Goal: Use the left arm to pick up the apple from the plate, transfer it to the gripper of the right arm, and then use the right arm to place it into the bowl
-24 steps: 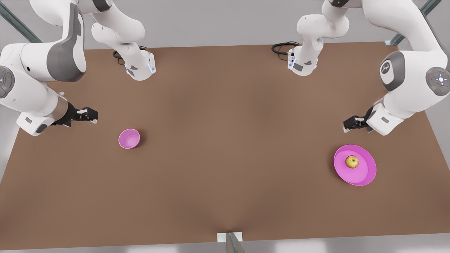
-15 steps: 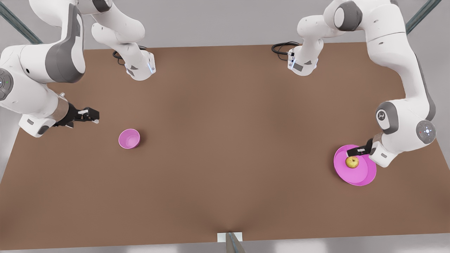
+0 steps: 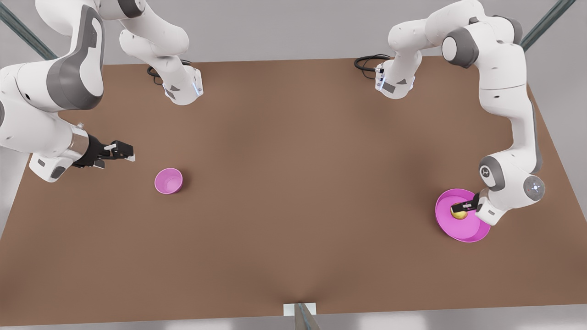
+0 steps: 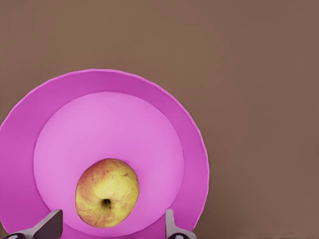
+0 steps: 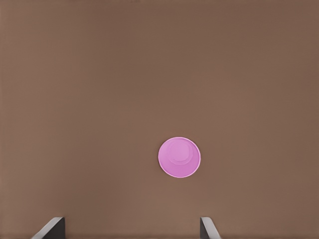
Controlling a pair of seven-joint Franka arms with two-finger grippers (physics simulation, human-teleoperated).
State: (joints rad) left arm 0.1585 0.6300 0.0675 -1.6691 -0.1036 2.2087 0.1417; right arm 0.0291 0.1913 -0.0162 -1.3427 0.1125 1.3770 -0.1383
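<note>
The yellow-green apple [image 3: 456, 214] lies in the wide pink plate [image 3: 464, 235] on the front view's right. My left gripper [image 3: 464, 207] hangs low right over it, partly covering it. In the left wrist view the apple [image 4: 107, 193] sits on the plate [image 4: 99, 79] between the open fingers of the left gripper [image 4: 109, 226], which do not touch it. The small deep bowl [image 3: 168, 180] stands on the front view's left. My right gripper [image 3: 126, 153] waits open above the table beside it. The right wrist view has the bowl [image 5: 179, 157] ahead of the right gripper [image 5: 130, 228].
Both arm bases [image 3: 183, 89] [image 3: 394, 85] and black cables [image 3: 367, 62] stand at the back of the brown table [image 3: 293, 183]. A metal bracket [image 3: 300, 311] sits at the table's front edge. Bare tabletop stretches between bowl and plate.
The left arm has swung down from behind the plate until its gripper sits over the apple. The right gripper has drifted slightly toward the front view's right.
</note>
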